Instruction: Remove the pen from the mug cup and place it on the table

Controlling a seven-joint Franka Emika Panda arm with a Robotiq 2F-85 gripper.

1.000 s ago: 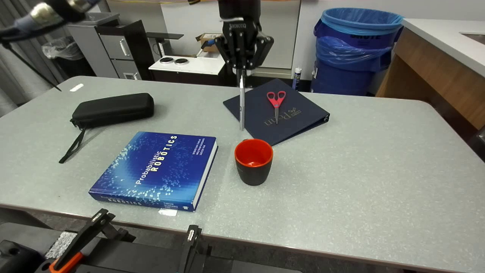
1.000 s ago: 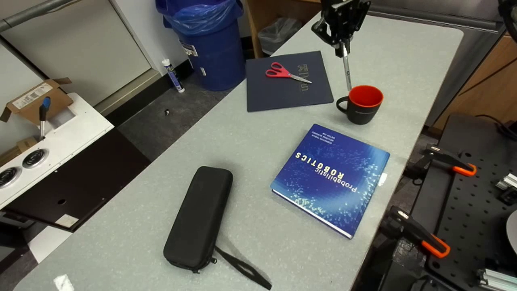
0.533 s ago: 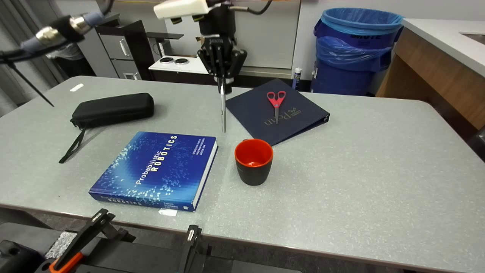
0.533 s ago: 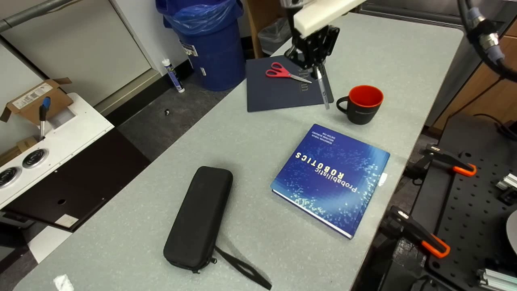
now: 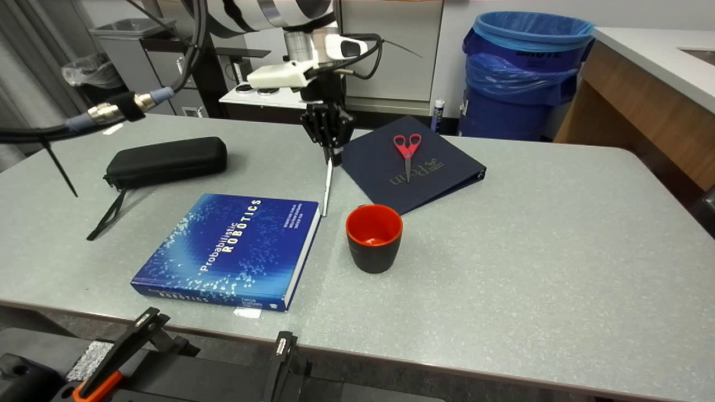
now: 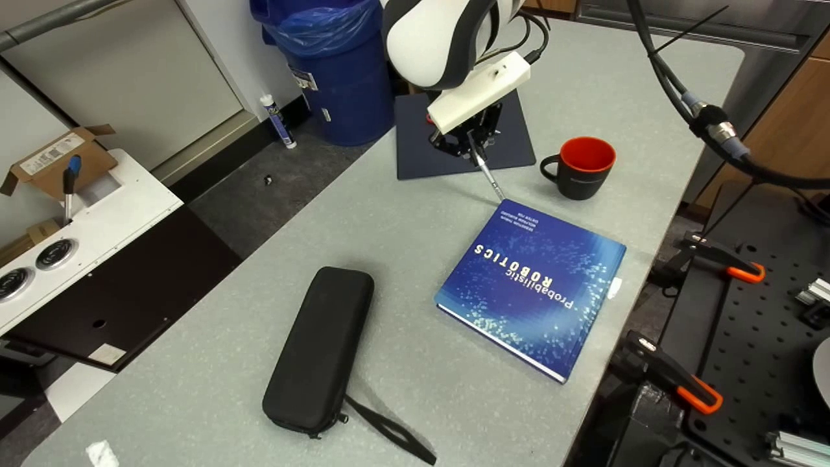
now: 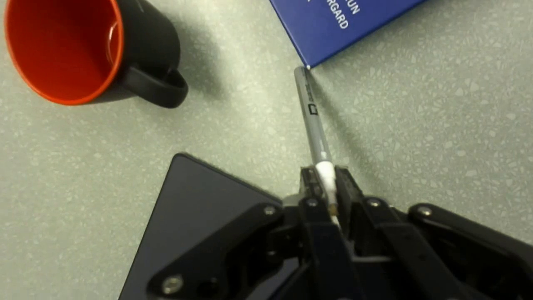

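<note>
Our hand (image 7: 325, 177) and the pen (image 7: 318, 141) have moved lower. We pinch the pen, and it slants below the hand toward the bench (image 7: 437, 137). The pen is out of the mug cup (image 6: 580, 168) near the hand. We think laying the pen down and letting go are left.

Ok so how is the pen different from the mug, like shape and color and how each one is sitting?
The pen is a thin stick; the mug is wide and round, with a handle. The pen is gray and white; the mug is black outside and red inside. The pen slants, held in the gripper; the mug stands upright on the table. Both are smaller than the blue book.
</note>
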